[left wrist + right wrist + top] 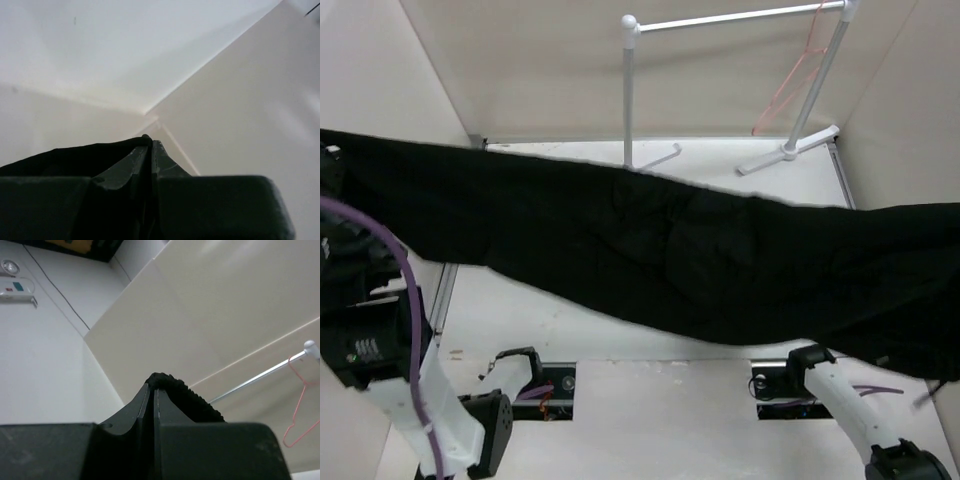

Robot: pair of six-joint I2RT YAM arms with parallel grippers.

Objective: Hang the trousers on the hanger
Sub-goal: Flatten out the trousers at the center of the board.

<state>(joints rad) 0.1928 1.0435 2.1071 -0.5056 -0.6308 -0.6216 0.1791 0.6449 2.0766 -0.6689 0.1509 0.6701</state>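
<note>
Trousers stretched in the air between both hands, hanger not reached.
Left hand (151,144) is clamped on the trousers (650,250) at the left end, and right hand (152,384) is pinched shut on a fabric edge at the right. The black cloth spans the worktop (650,400) left to right. The pink hanger (785,78) hangs on the white rack (720,20), far right.

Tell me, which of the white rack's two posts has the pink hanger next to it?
The right post; the hanger dangles beside it, the left post stands alone.
</note>
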